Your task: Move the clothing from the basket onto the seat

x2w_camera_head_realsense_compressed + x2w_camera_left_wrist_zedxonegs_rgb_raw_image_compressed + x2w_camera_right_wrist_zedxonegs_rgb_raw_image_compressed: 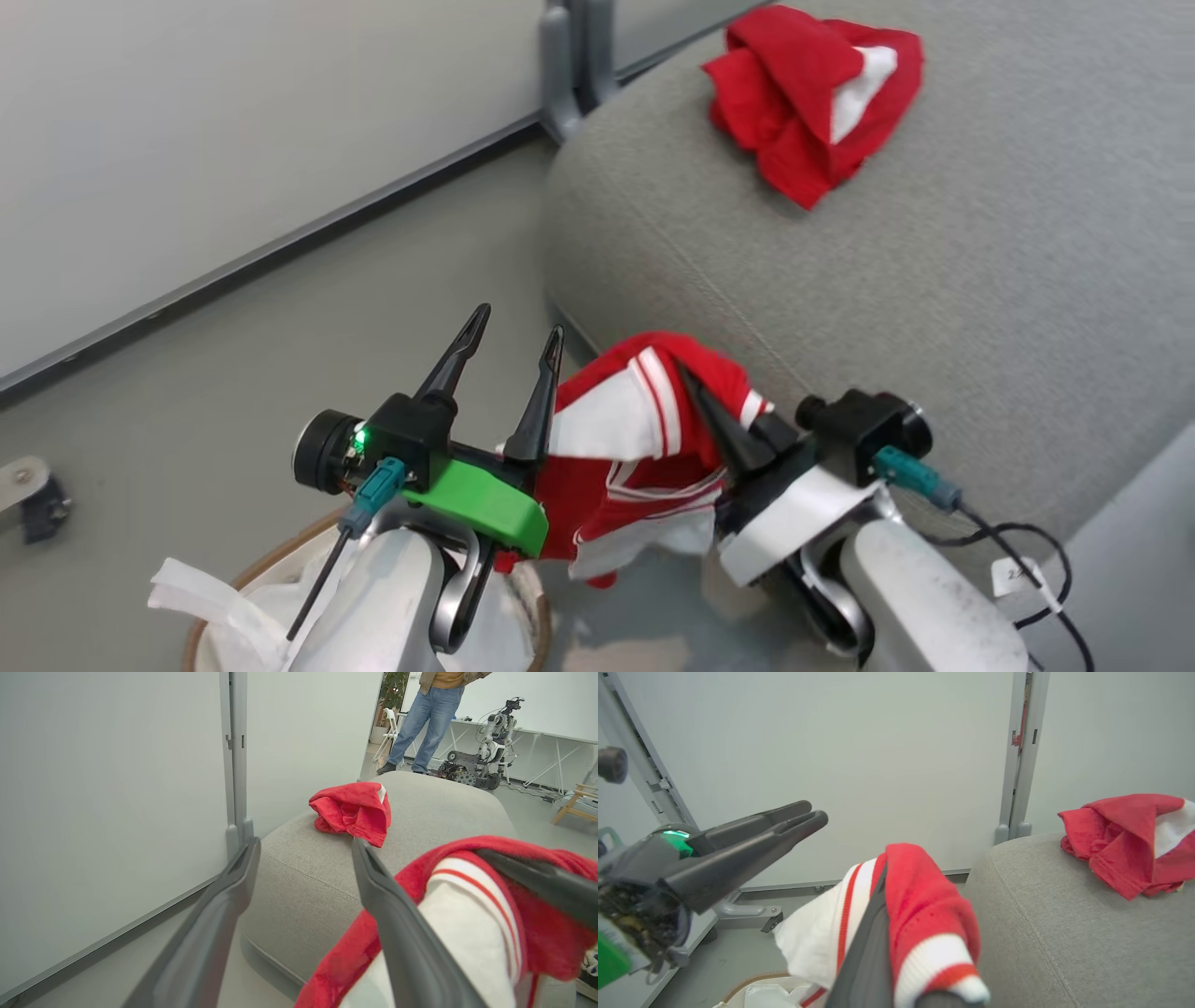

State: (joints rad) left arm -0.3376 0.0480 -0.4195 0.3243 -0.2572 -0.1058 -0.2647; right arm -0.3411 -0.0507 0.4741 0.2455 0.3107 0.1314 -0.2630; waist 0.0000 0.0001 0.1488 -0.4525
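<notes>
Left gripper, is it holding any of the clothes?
No, the left gripper has its fingers apart with nothing between them; the red and white jersey hangs from the right gripper.

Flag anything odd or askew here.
Liner is rucked up over the basket rim, lower left in head view. Jersey hangs bunched from the right pincer, short of the seat. Nothing looks spilled or damaged.

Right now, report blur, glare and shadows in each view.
Head view: soft even light, crisp, faint shadow under the red garment on the seat. Left wrist view: the left gripper looms soft, close to the lens. Right wrist view: jersey soft near the bottom edge; no glare.
</notes>
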